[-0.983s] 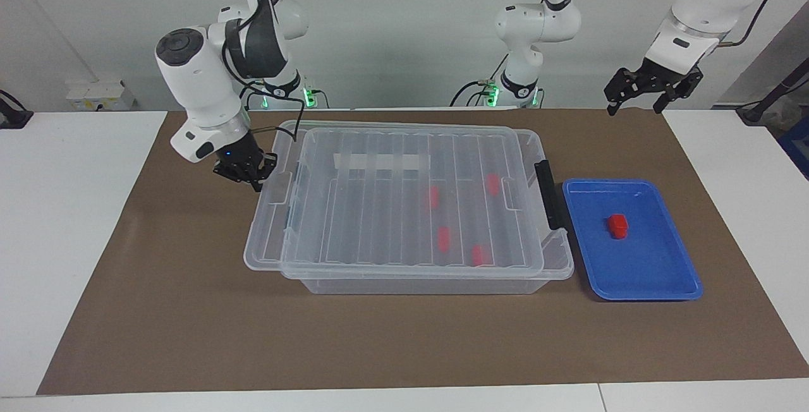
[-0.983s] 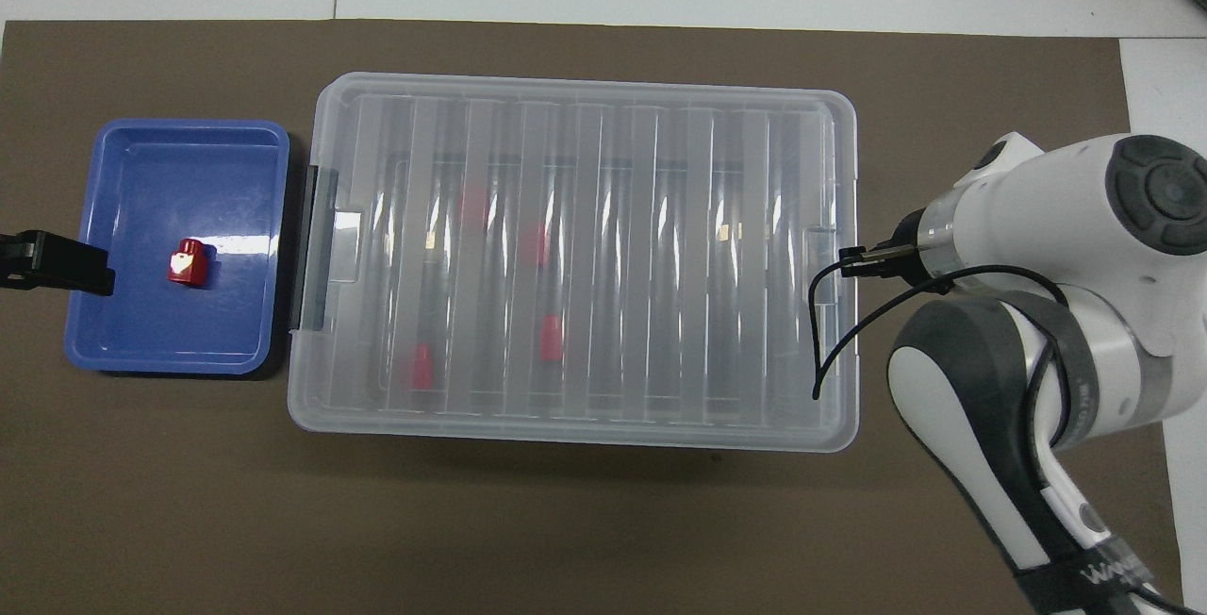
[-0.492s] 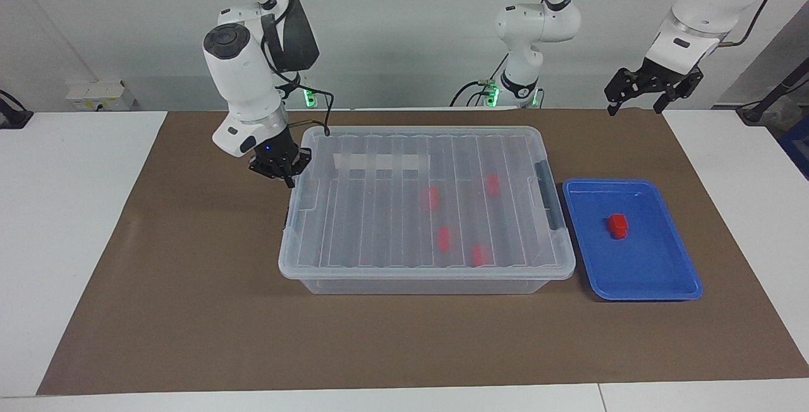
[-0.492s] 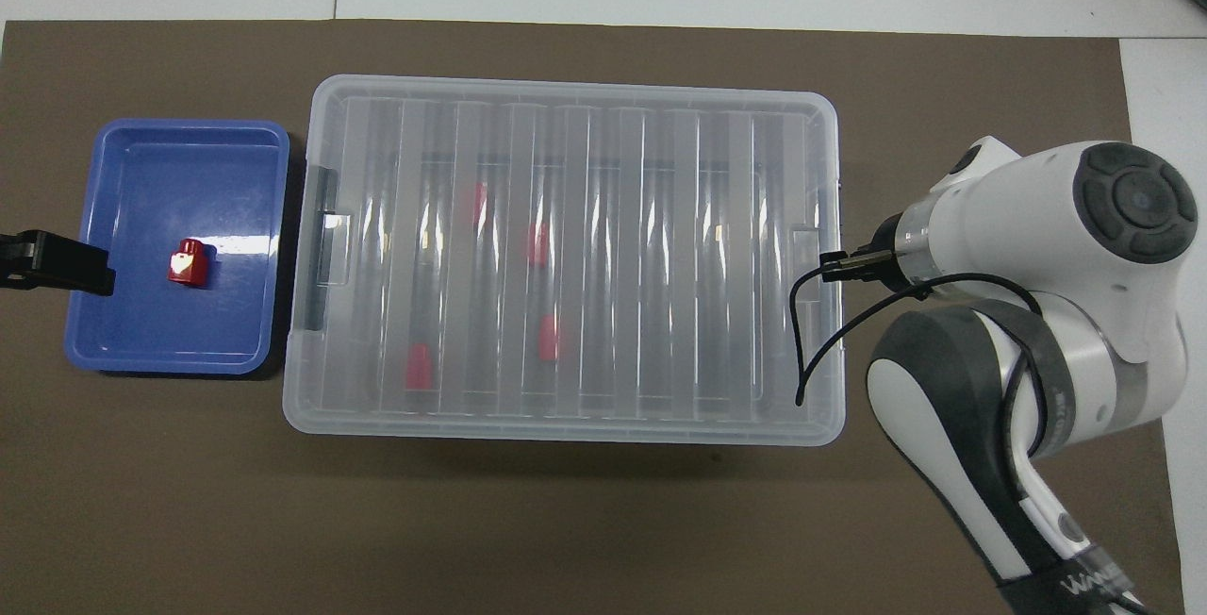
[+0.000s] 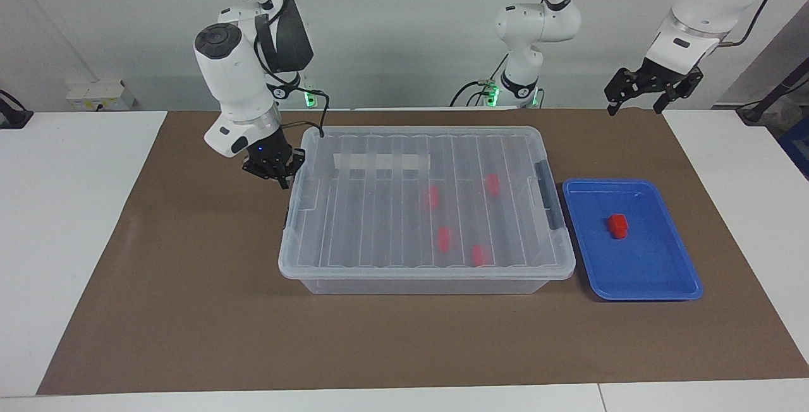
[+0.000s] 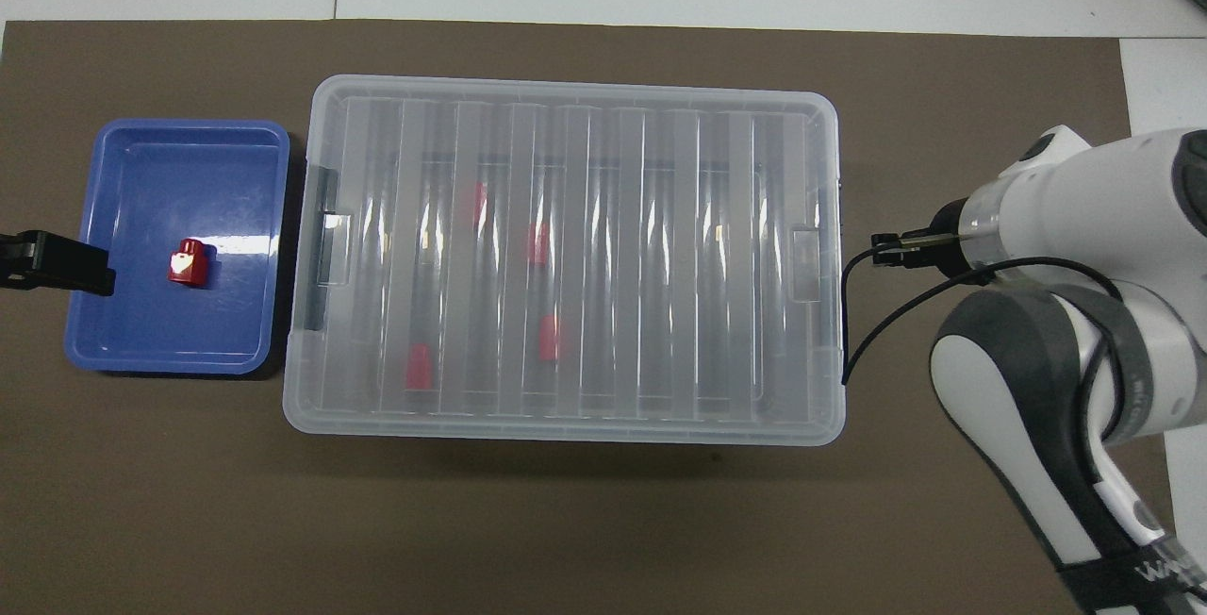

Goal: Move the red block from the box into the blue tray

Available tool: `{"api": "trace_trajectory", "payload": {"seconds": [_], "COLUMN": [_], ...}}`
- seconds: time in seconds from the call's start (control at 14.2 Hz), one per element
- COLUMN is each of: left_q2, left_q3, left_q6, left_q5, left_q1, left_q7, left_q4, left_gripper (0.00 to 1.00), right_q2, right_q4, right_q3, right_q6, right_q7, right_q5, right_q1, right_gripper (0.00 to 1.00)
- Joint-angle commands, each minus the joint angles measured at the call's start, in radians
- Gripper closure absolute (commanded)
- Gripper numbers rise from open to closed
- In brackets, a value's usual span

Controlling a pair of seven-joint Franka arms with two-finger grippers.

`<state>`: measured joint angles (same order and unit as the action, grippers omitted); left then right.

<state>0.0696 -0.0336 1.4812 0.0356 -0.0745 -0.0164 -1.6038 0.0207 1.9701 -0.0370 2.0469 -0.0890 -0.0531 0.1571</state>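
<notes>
The box (image 5: 297, 260) stands mid-table with its ribbed clear lid (image 5: 379, 222) squarely on it. Several red blocks show blurred through the lid, one of them a red block (image 5: 444, 239) near the middle. Another red block (image 5: 617, 225) lies in the blue tray (image 5: 657, 273), which sits beside the box at the left arm's end. The same block (image 6: 189, 263) and tray (image 6: 170, 172) show in the overhead view. My right gripper (image 5: 273, 170) hangs just off the box's end rim, apart from it. My left gripper (image 5: 637, 101) is open, empty and raised high over the tray's outer end.
A dark latch (image 5: 547, 203) runs along the box's end next to the tray. A brown mat (image 5: 189, 311) covers the table's middle, with white tabletop (image 5: 69, 222) at both ends. The right arm's black cable (image 6: 853, 313) hangs beside the box.
The lid, which lay shifted toward the right arm's end, now sits squarely on the box. My right gripper rose, then drew slightly away from the box's end. The left arm has not moved.
</notes>
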Motion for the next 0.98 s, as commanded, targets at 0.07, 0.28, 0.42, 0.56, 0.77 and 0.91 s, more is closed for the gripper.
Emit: {"api": "trace_trajectory", "payload": {"seconds": [0.07,0.28,0.42,0.56,0.77,0.91], "left_q2": [0.033,0.033,0.033,0.033,0.033,0.033], "left_q3": [-0.008,-0.008,-0.008,-0.008,-0.008,-0.008], "left_q6": [0.019,0.019,0.019,0.019,0.019,0.019], "left_q5": [0.017,0.017,0.017,0.017,0.017,0.017], "left_q1": [-0.01,-0.01,-0.01,-0.01,-0.01,-0.01], "left_q7": [0.01,0.012,0.012,0.012,0.012,0.012], "left_q4": [-0.039,-0.039,-0.039,-0.039,-0.039,-0.039], "left_gripper": [0.0,0.0,0.0,0.0,0.0,0.0], "right_q2": [0.039,0.036,0.024,0.021,0.01,-0.02], "right_q4": [-0.045,-0.129,-0.197,-0.237,-0.316,-0.4], "right_q3": [0.0,-0.003,0.0,0.002,-0.001,-0.001], "right_q6": [-0.097,-0.177,-0.227,-0.255,-0.356,-0.417], "right_q7": [-0.026,-0.063,-0.087,-0.091,-0.092,-0.103], "right_q5": [0.001,0.027,0.105,0.125,0.107,0.073], "right_q1": [-0.059,-0.093,-0.094,-0.096,-0.109,-0.132], "right_gripper": [0.0,0.0,0.0,0.0,0.0,0.0]}}
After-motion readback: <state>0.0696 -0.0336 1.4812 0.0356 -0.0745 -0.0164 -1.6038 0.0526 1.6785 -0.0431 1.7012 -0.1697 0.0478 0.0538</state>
